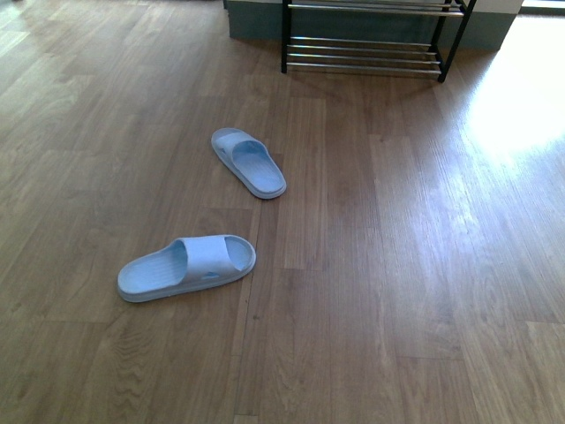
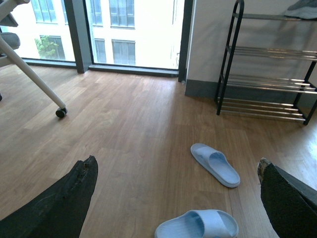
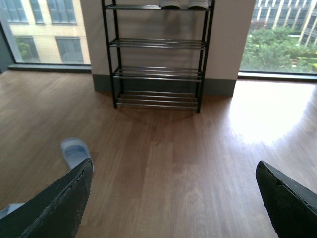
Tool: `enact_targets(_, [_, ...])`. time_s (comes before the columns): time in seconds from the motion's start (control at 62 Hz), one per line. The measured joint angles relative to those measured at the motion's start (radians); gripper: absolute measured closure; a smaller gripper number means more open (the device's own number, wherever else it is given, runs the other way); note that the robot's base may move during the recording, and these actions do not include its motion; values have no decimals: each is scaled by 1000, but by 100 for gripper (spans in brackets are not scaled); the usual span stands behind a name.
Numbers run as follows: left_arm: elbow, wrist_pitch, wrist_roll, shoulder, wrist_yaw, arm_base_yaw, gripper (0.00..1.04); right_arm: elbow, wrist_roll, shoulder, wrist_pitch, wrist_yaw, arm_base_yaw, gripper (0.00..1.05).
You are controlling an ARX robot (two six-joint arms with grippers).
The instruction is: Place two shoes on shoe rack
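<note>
Left hand (image 2: pixel 176 166) and right hand (image 3: pixel 173 167) gape empty. Near slide (image 1: pixel 187 268), eleven o'clock, looks light, bendy rubber; pinch its strap (image 1: pixel 209 255).

Brown wood-plank floor (image 1: pixel 397 265), bright sun glare (image 1: pixel 516 97) on its far right. White slanted chair leg (image 2: pixel 29 74) ends in a black caster (image 2: pixel 61 113) on the floor. Tall windows (image 2: pixel 133 29), dark frame (image 2: pixel 78 34). White wall (image 3: pixel 225 34), grey baseboard (image 3: pixel 218 88). Green trees (image 3: pixel 282 47) outside.

left claw (image 2: pixel 176 162) fingers wide apart, right claw (image 3: pixel 174 164) fingers wide apart
</note>
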State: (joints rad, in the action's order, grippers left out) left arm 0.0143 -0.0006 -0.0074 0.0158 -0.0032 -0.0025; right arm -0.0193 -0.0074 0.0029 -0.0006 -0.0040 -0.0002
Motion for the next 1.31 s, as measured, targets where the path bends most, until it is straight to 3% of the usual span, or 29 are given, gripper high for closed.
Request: enact_targets(1.306, [0, 0, 0, 0, 4, 1, 9, 0, 0, 0, 0, 7, 0, 9])
